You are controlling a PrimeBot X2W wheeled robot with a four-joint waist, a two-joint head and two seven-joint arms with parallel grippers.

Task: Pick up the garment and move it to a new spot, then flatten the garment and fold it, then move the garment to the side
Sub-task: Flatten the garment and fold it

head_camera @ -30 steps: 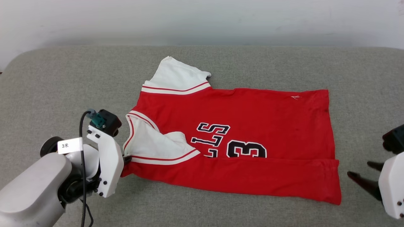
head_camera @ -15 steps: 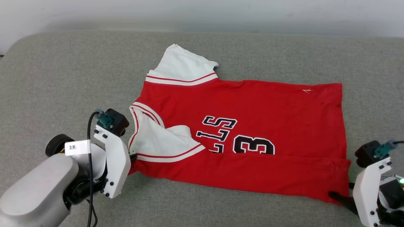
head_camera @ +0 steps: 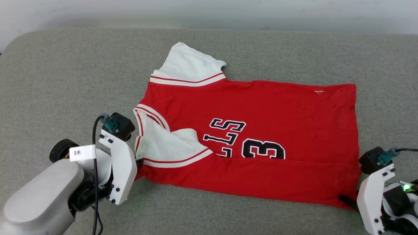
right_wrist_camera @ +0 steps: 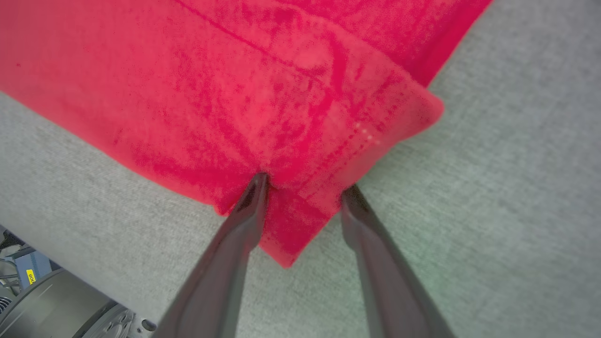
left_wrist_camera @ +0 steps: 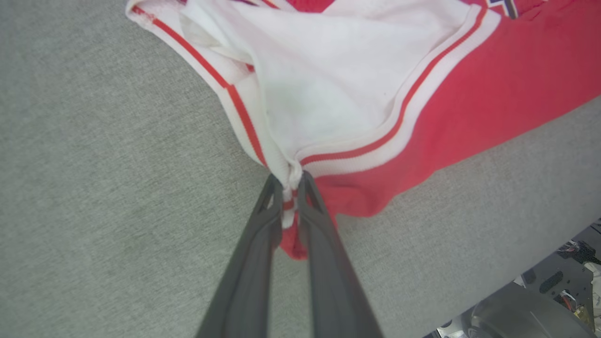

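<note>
Jersey [head_camera: 261,111] is lying flat on cushion [head_camera: 65,81]. Left gripper [left_wrist_camera: 291,180] is pinching its striped trim; right gripper [right_wrist_camera: 304,188] is straddling the hem corner, fingers apart.

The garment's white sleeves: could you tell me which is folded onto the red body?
The near sleeve, by the left gripper; the far sleeve sticks out over the grey surface.
</note>
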